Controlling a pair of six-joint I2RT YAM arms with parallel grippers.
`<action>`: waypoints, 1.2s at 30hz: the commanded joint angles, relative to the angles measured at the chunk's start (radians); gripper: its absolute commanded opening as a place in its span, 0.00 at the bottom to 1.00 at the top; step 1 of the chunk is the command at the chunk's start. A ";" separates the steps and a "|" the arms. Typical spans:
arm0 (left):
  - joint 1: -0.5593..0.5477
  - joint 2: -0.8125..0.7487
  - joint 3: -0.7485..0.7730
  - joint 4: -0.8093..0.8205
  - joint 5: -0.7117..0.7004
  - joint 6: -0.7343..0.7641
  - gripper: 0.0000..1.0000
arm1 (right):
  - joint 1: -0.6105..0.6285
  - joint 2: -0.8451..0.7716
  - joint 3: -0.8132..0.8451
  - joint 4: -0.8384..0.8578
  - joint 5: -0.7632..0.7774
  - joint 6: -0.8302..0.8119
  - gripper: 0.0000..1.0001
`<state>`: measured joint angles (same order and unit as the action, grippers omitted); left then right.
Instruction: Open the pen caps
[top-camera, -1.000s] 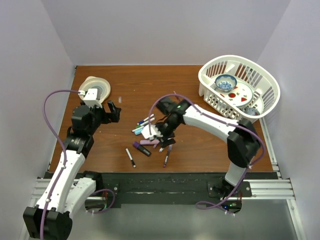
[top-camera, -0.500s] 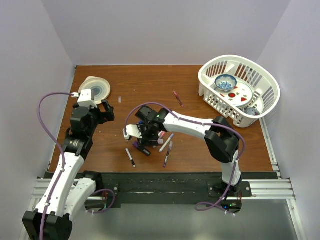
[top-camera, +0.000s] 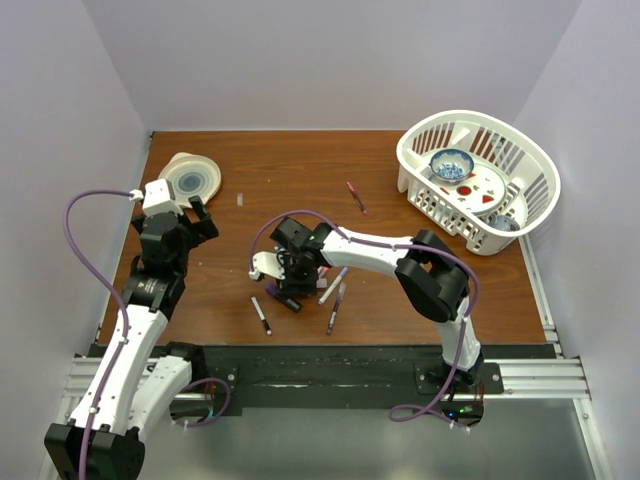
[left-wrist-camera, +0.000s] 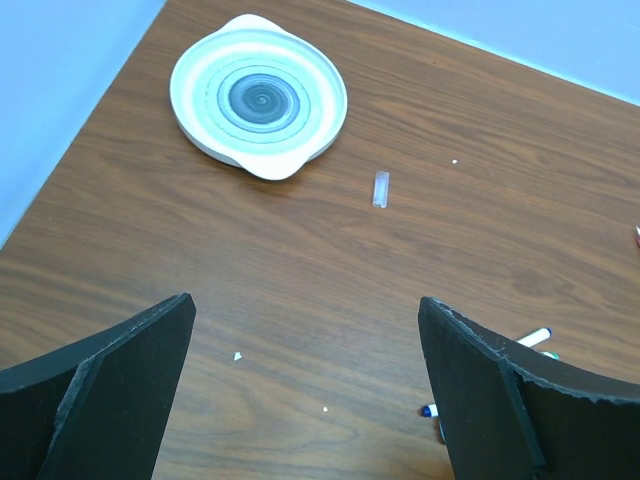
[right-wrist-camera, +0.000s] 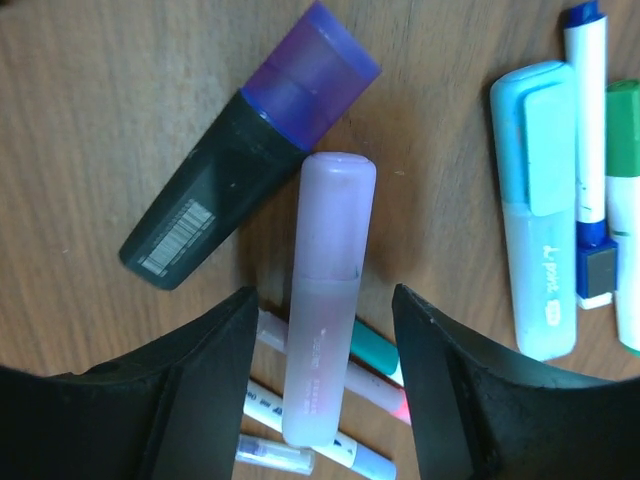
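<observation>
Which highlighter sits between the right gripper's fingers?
The pale lilac highlighter, framed by the right gripper. The black highlighter with purple cap lies outside, upper left; the light blue highlighter, right.

right gripper's fingers black, lilac highlighter between them, kinda frosted | just past the tips: black highlighter, purple cap | outside the fingers: light blue highlighter, white pen with blue ends | beyond left gripper's fingers (black too): white plate, grey-blue rings | table brown woodgrain
</observation>
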<state>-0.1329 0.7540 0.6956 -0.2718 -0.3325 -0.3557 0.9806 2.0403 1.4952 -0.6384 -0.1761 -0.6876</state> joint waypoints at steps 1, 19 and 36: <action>0.003 -0.010 0.044 0.013 -0.060 -0.025 1.00 | -0.002 0.017 0.005 0.009 0.021 0.026 0.57; 0.003 -0.012 0.039 0.022 -0.019 -0.014 1.00 | -0.013 0.009 0.054 -0.007 0.004 0.057 0.15; 0.006 0.044 -0.045 0.167 0.438 -0.161 1.00 | -0.186 -0.264 -0.033 0.119 -0.270 0.291 0.00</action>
<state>-0.1329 0.7849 0.6891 -0.2207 -0.1070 -0.3965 0.8570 1.8862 1.5078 -0.6266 -0.3252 -0.5320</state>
